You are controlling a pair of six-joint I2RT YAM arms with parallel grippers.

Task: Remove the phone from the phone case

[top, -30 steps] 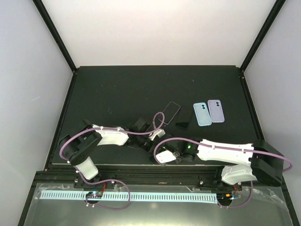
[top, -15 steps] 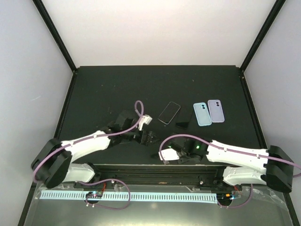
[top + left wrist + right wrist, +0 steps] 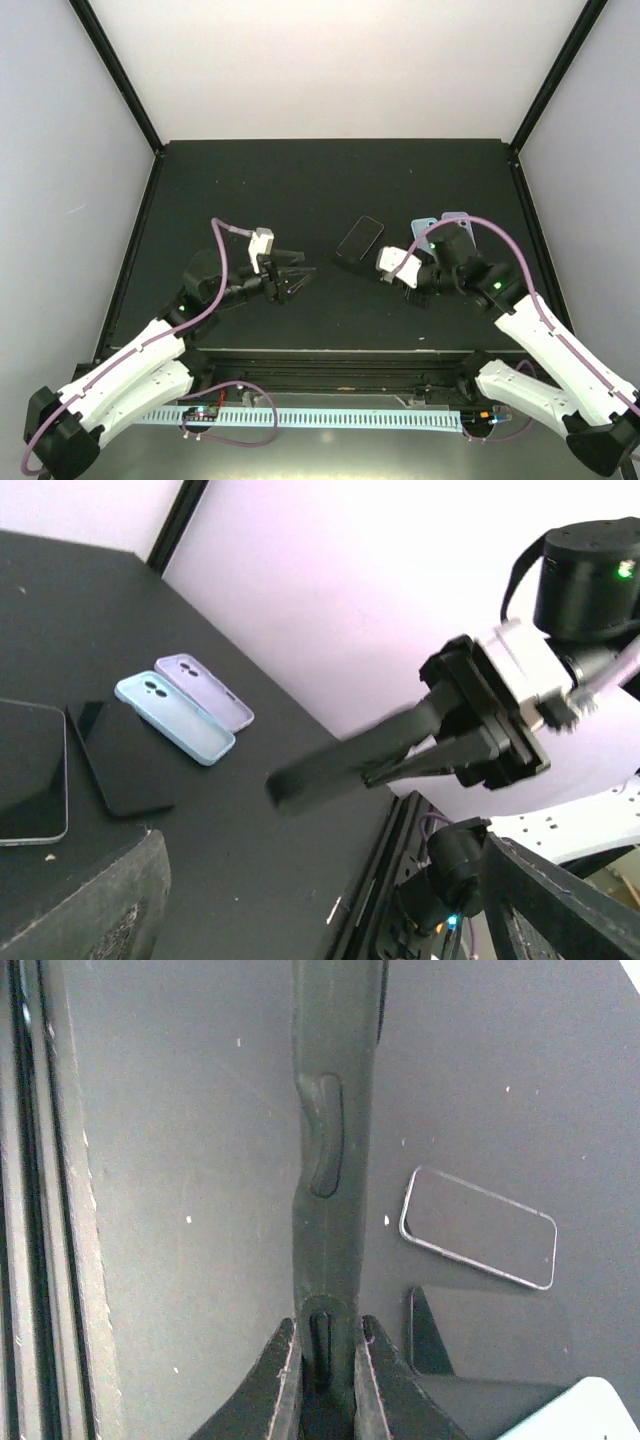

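Note:
My right gripper (image 3: pixel 325 1340) is shut on a thin black phone case with the phone in it (image 3: pixel 335 1160), held edge-on above the table. Its side buttons face the camera. In the left wrist view the same black item (image 3: pixel 330 765) sticks out of the right gripper (image 3: pixel 455 745) toward me. In the top view the right gripper (image 3: pixel 405 280) is right of centre. My left gripper (image 3: pixel 295 280) is open and empty, facing the right one with a gap between them. Its fingers (image 3: pixel 80 900) stand wide apart.
A bare phone (image 3: pixel 360 237) (image 3: pixel 478 1227) lies flat mid-table. An empty black case (image 3: pixel 120 760), a light blue case (image 3: pixel 175 717) and a lilac case (image 3: pixel 205 690) lie beside it. In the top view the right arm partly covers them. The table's front rail (image 3: pixel 330 365) is near.
Both arms have lifted and reached out from near the front edge. The left gripper has moved back left, the right gripper right and farther in, with the black item still in it.

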